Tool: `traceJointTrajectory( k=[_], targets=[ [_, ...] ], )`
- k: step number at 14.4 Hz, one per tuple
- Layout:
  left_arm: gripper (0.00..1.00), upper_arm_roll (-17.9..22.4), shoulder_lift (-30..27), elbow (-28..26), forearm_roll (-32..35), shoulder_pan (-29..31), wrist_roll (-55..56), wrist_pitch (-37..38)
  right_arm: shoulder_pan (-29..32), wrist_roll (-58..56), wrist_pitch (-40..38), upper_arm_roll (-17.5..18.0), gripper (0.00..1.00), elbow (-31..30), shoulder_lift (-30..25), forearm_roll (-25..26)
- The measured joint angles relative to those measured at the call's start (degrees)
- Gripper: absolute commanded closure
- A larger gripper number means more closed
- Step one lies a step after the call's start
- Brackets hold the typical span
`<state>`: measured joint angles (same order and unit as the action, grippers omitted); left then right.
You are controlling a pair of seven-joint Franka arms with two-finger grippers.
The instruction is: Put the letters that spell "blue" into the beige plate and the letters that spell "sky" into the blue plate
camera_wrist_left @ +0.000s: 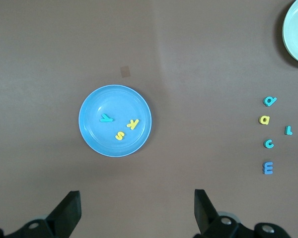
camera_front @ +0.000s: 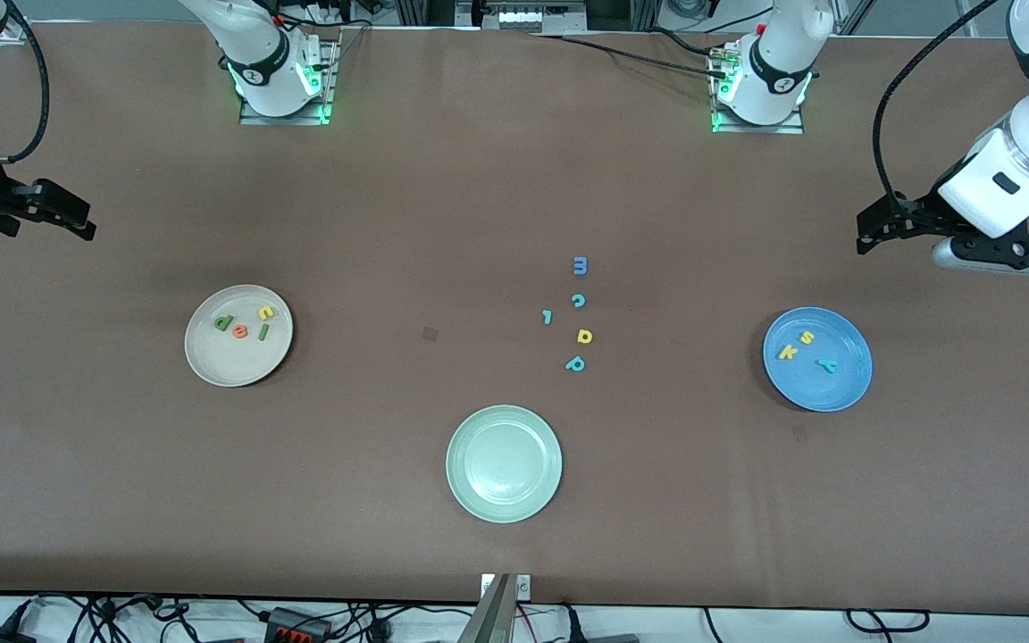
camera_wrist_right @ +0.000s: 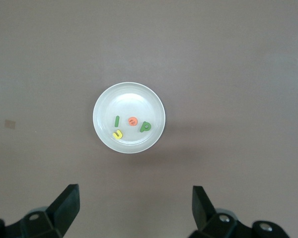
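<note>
Nearest the front camera lies the round pale green plate (camera_front: 504,463), shallow and bare, at the middle of the table. It plays no part in the task.

Next in size come the two task plates. The round shallow cream-beige plate (camera_front: 238,335) sits toward the right arm's end of the table and carries four small foam letters: a green b (camera_front: 223,322), an orange e (camera_front: 240,330), a green straight l (camera_front: 263,332) and a yellow u (camera_front: 266,313). The round bright blue plate (camera_front: 817,359) sits toward the left arm's end and carries a yellow s (camera_front: 807,338), a yellow k (camera_front: 787,353) and a teal y (camera_front: 827,364).

Judged from this, both words are fully sorted and nothing is left to move; the job looks finished.

Between the plates, farther from the camera than the green plate, five spare foam letters lie loose on the brown table (camera_front: 514,196): a blue m (camera_front: 580,265), a teal c (camera_front: 578,301), a small teal hooked letter (camera_front: 547,317), a yellow round-bowled letter (camera_front: 584,336) and a teal round-bowled letter (camera_front: 575,363). These belong where they are.

The left gripper (camera_wrist_left: 136,208) hangs high over the table's edge by the blue plate, fingers spread wide and holding nothing. The right gripper (camera_wrist_right: 134,208) hangs over the beige plate's end, likewise released and bare. Both arms appear to wait.
</note>
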<state>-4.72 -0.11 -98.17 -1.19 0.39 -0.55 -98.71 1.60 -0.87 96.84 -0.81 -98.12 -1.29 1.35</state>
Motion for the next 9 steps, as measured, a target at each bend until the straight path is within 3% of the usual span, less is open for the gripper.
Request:
traceJointTrajectory(
  k=[9],
  targets=[
    [0.00, 0.01, 0.00, 0.98, 0.00, 0.00, 0.00, 1.63, -0.07, -0.32, -0.51, 0.00, 0.00, 0.00, -0.33, -0.02]
  ],
)
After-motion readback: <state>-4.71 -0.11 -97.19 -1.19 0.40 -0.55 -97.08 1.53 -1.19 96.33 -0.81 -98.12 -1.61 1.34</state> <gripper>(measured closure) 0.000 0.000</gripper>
